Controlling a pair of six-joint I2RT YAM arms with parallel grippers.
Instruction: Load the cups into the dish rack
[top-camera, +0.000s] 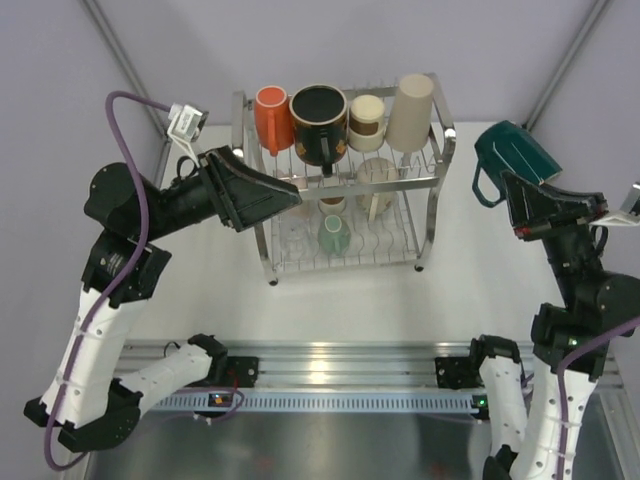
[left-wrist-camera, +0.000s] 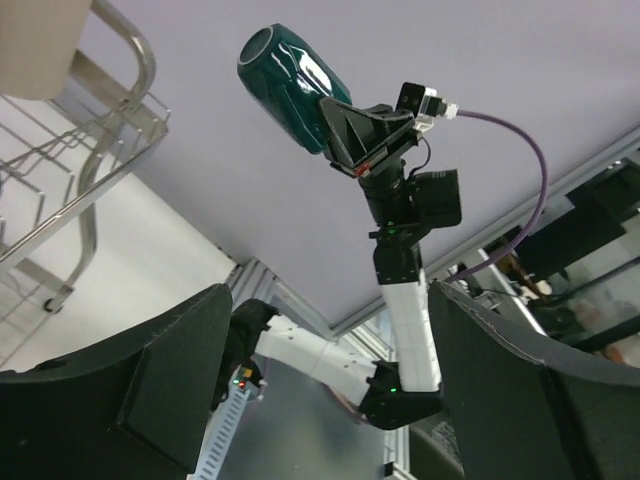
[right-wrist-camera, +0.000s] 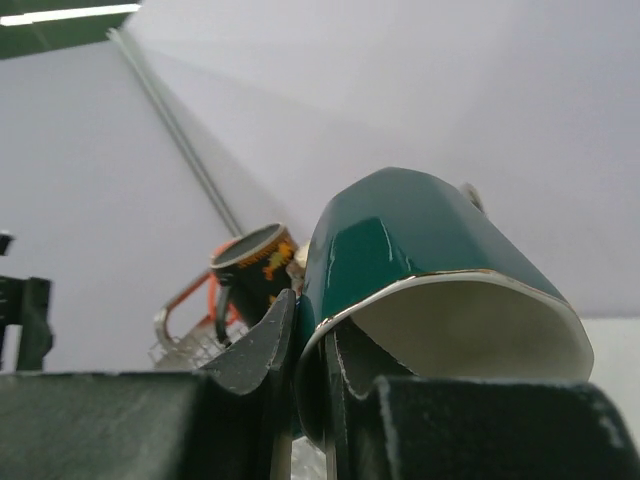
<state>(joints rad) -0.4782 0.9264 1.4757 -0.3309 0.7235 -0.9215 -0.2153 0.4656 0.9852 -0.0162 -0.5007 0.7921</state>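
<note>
Bright, even light from above; our wrist views go soft up close.

We see only faint, soft shadows on the white table (top-camera: 200, 290) under the dish rack (top-camera: 266, 230), whose chrome wires glint. In the right wrist view the fingers (right-wrist-camera: 250, 360) of the right gripper (right-wrist-camera: 318, 350) are dark and blurred in the foreground. The teal mug (right-wrist-camera: 420, 240) pinched just above them carries a broad pale sheen along its side and a bright line on its rim. A strip light (right-wrist-camera: 70, 14) glows far up and left of that gripper. In the left wrist view the fingers (left-wrist-camera: 130, 400) of the left gripper (left-wrist-camera: 330, 290) are likewise black, out-of-focus masses; the wall (left-wrist-camera: 250, 180) beyond them is evenly lit, the area to their right dim.
</note>
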